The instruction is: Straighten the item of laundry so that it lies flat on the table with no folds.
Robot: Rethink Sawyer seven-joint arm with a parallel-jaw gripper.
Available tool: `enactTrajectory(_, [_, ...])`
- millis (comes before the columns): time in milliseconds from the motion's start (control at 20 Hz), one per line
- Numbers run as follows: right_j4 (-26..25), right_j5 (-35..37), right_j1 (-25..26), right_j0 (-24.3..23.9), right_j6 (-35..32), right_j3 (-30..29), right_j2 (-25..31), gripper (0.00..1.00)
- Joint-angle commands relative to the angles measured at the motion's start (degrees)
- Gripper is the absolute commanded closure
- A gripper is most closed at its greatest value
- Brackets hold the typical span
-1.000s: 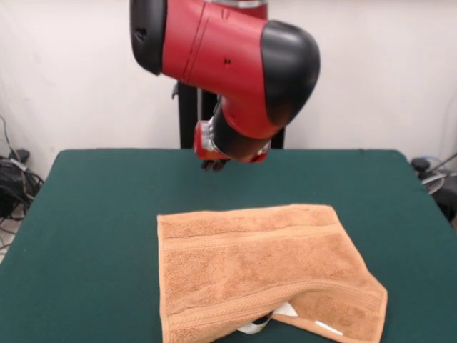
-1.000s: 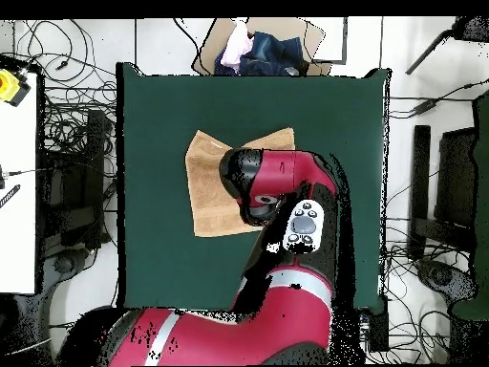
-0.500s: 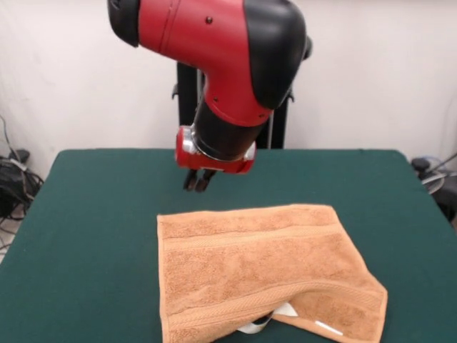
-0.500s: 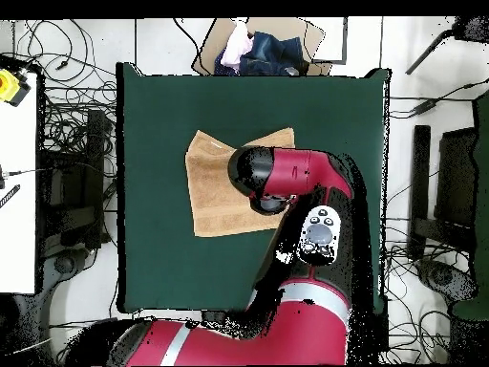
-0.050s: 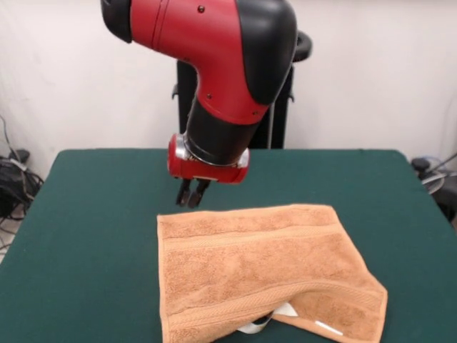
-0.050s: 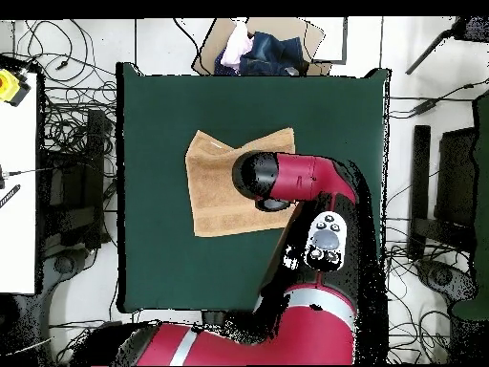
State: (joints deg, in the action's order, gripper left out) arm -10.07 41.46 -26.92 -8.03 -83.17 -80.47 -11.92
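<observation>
The item of laundry (image 5: 264, 271), an orange-tan terry towel with woven bands, lies on the green table (image 5: 86, 214) around its middle. The towel's near right corner is folded over, showing a white label (image 5: 328, 328) and a pale patch under the fold. My gripper (image 5: 190, 194) hangs over the towel's left part near its far left corner, well above the table, fingers together with nothing between them. From overhead, the towel (image 6: 215, 191) shows left of centre on the table (image 6: 162, 115). The arm covers its right part and hides the gripper there.
A cardboard box (image 6: 263, 48) holding clothes sits beyond the table's far edge in the overhead view. Cables (image 6: 72, 143) lie on the floor along both sides. A white surface (image 6: 14, 191) stands at the left.
The arm has swung so that the gripper came lower and leftward in the front view, closer to the towel's far left corner. The towel has not moved.
</observation>
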Motion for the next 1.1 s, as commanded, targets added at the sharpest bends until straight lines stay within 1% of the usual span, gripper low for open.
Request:
enactTrajectory(50, [2.62,-4.68,1.64,-1.31,-8.50,-5.98,7.26,1.00])
enactTrajectory(100, [2.37,-2.65,2.40,-0.64,-8.56,-4.86,6.41,1.00])
enactTrajectory(300, [3.48,-3.56,3.06,0.06,-10.42,-4.14,6.38,1.00])
enactTrajectory(550, [6.91,-2.81,3.19,1.35,-13.43,-3.06,7.52,1.00])
enactTrajectory(800, [9.30,-2.61,3.93,2.33,-14.17,-2.15,7.31,1.00])
enactTrajectory(1100, [11.16,-4.94,5.11,1.89,-13.55,-2.11,7.37,1.00])
